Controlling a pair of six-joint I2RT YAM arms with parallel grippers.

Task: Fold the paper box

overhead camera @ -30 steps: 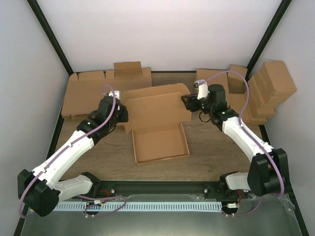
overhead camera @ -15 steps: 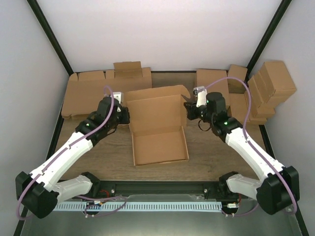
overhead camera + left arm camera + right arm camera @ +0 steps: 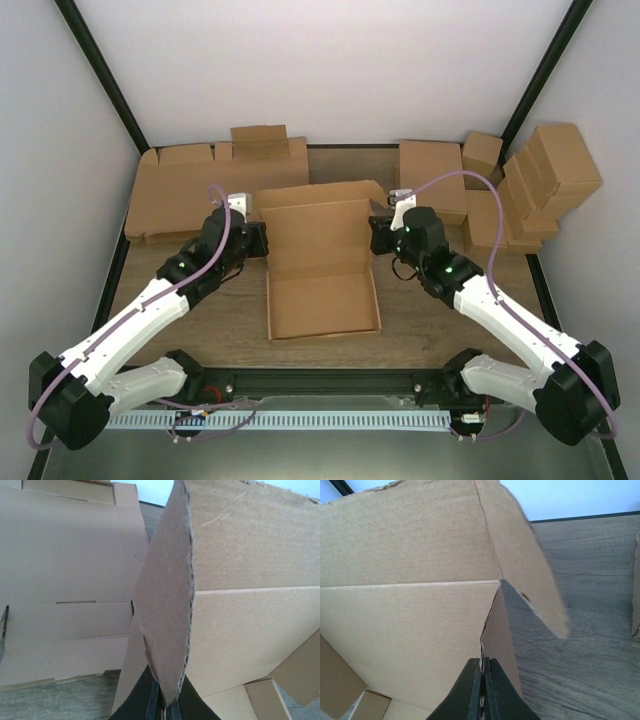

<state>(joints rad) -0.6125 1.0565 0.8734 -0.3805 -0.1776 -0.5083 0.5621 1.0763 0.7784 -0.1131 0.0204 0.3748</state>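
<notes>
The paper box [image 3: 322, 300] sits mid-table as a shallow brown tray with its lid [image 3: 318, 228] standing up at the back. My left gripper [image 3: 259, 238] is shut on the lid's left side flap [image 3: 167, 605], whose tip is pinched between the black fingers [image 3: 150, 700]. At the lid's right edge, my right gripper [image 3: 378, 236] is shut on the thin right side flap [image 3: 497, 630], which runs into the closed fingers [image 3: 470, 685]. The upper corner flap [image 3: 525, 555] bends outward to the right.
Flat cardboard blanks [image 3: 195, 185] lie at the back left, with another flat piece [image 3: 432, 178] at the back right. Finished brown boxes [image 3: 545, 175] are stacked along the right edge. Black frame posts [image 3: 100, 75] rise at the back corners.
Both grippers have closed on the lid's side flaps and drawn inward. The lid has swung up from leaning back to standing more upright, and the box sits squarer.
</notes>
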